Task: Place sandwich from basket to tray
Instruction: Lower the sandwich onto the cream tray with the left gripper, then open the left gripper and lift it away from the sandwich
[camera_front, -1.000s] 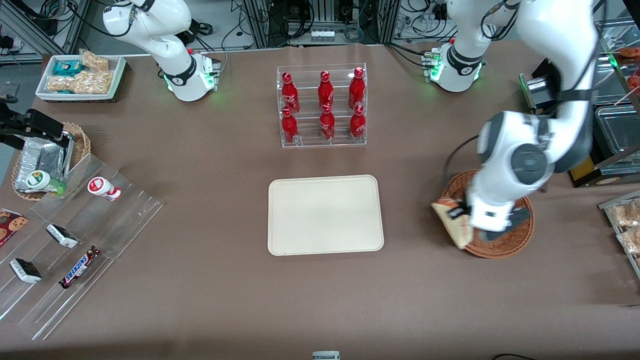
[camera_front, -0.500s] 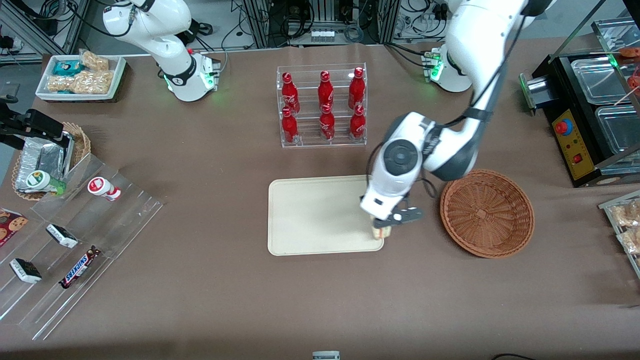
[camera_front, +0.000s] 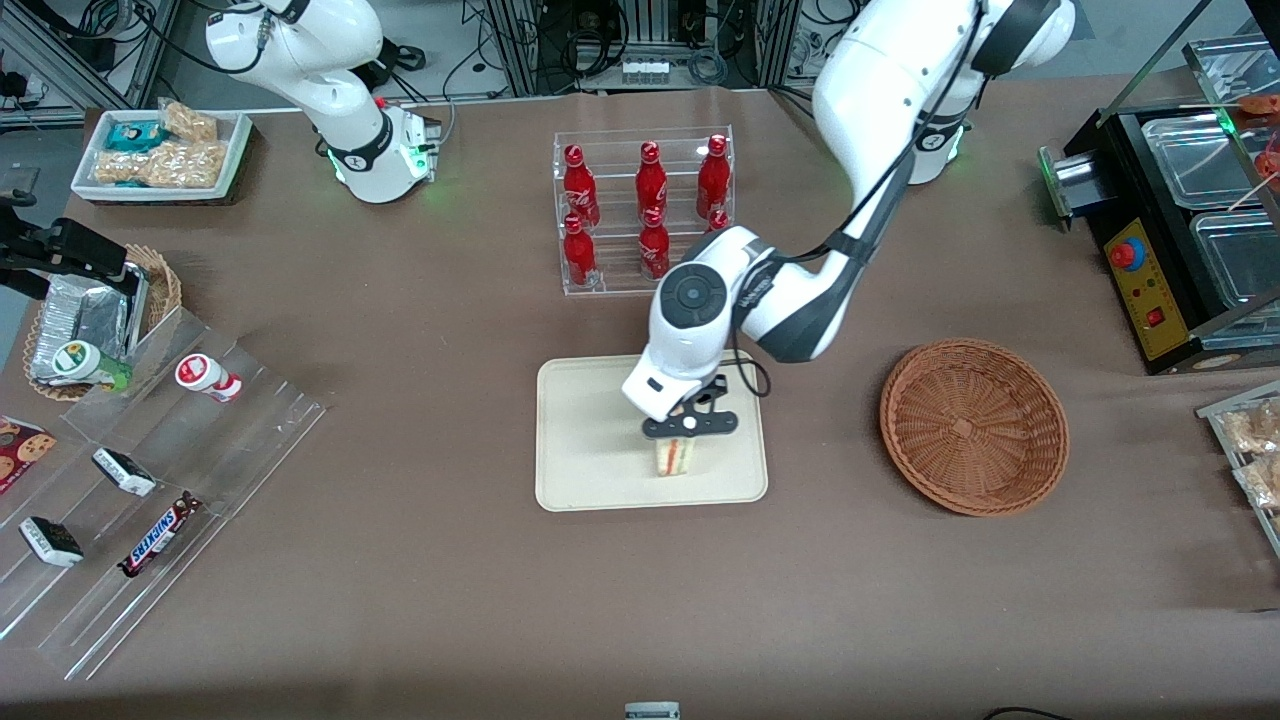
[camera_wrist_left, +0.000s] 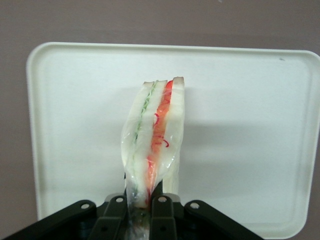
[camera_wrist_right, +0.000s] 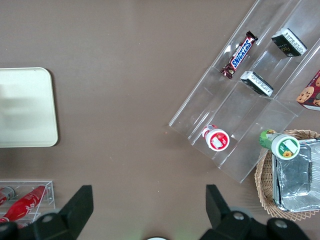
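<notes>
**Inspector A:** Status of the sandwich (camera_wrist_left: 154, 145)?

**Inspector B:** Held in the end effector (camera_front: 684, 432), whose fingers (camera_wrist_left: 161, 210) are clamped narrow on the thin end. It hangs cut edge showing, above the near half of the tray (camera_front: 590, 400). I cannot tell whether its lower tip touches the tray surface.

**Inspector A:** Why gripped that way?

**Inspector B:** My judgement: pinching across the bread faces squeezes the soft layers together, so the wedge does not slip. The clear wrap looks slick and crinkles under the pinch; the pale bread bows slightly, with a green line and red-orange filling along the edge.

**Inspector A:** The tray?

**Inspector B:** Cream-beige, smooth, rectangular with rounded corners and a low rim. It is flat and bare, so release looks simple, though a wedge set on its edge may tip over.

**Inspector A:** Surroundings?

**Inspector B:** The basket (camera_front: 975, 425), round reddish-brown wicker, sits on the table (camera_front: 420, 600) toward the working arm's end, well apart from the tray and with nothing in it. A clear rack of red bottles (camera_front: 640, 210) stands farther from the front camera than the tray.
</notes>
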